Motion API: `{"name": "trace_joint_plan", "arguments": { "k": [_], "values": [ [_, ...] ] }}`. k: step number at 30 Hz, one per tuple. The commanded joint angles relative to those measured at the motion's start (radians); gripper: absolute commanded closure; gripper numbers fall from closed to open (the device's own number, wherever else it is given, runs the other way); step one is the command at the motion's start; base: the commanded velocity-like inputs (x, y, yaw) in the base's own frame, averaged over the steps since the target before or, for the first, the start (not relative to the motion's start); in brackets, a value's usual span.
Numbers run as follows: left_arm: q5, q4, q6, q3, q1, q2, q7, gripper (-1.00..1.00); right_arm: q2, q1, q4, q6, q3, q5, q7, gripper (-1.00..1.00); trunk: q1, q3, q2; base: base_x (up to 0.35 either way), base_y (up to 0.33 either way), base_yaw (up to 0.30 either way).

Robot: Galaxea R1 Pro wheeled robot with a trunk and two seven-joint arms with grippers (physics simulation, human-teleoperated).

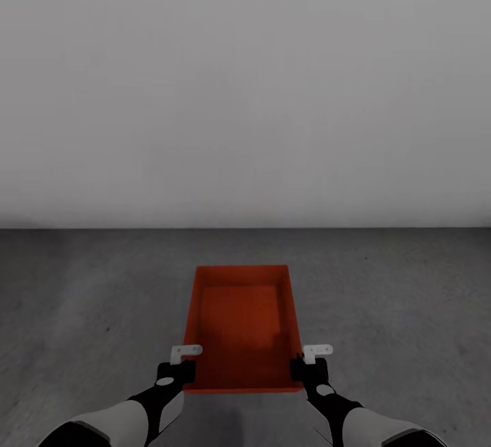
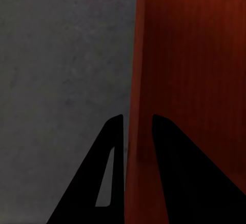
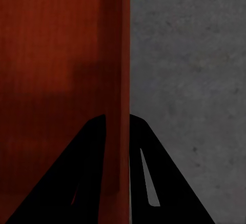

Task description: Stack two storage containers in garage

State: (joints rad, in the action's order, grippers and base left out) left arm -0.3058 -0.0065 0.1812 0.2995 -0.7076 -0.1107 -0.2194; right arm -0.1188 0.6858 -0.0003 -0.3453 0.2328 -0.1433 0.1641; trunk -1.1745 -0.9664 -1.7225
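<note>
One orange-red rectangular open storage container (image 1: pixel 242 324) is over the dull grey concrete garage floor (image 1: pixel 409 297) before a pale grey wall (image 1: pixel 245 93), left gripper (image 2: pixel 137 124) and right gripper (image 3: pixel 118 121) each pinching a side wall; setting down, second container and stacking apparently remain.

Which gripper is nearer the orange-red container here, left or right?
Neither: both are on it. The left gripper straddles the storage container's left wall, the right gripper its right wall, each near the corner closest to the robot, above the grey floor.
</note>
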Motion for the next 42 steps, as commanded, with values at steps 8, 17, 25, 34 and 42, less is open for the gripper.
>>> {"name": "trace_joint_plan", "arguments": {
  "k": [8, 17, 25, 34, 42],
  "values": [
    [-0.007, -0.001, 0.063, -0.028, -0.001, 0.006, -0.015, 1.0, -0.001, 0.0, 0.002, 0.003, -0.023, 0.007, -0.001, 1.0, -0.031, -0.026, -0.057, 0.0, 0.0, 0.0],
    [-0.007, -0.001, 0.063, -0.028, -0.001, 0.006, -0.015, 1.0, -0.001, 0.0, 0.002, 0.002, -0.023, 0.007, -0.001, 1.0, -0.065, -0.054, -0.12, 0.0, 0.0, 0.0],
    [-0.007, -0.001, 0.063, -0.028, -0.001, 0.006, -0.014, 1.0, -0.001, 0.0, 0.002, 0.002, -0.023, 0.007, -0.001, 1.0, -0.073, -0.06, -0.134, 0.0, 0.0, 0.0],
    [-0.018, -0.001, 0.063, -0.028, -0.001, 0.007, -0.014, 1.0, -0.001, 0.0, 0.002, 0.002, -0.023, 0.007, -0.001, 1.0, -0.073, -0.06, -0.134, 0.0, 0.0, 0.0],
    [-0.024, -0.001, 0.063, -0.028, -0.001, 0.007, -0.014, 1.0, -0.001, 0.0, 0.002, 0.002, -0.023, 0.007, 0.0, 1.0, -0.103, -0.085, -0.19, 0.0, 0.0, 0.0]
  ]
}}
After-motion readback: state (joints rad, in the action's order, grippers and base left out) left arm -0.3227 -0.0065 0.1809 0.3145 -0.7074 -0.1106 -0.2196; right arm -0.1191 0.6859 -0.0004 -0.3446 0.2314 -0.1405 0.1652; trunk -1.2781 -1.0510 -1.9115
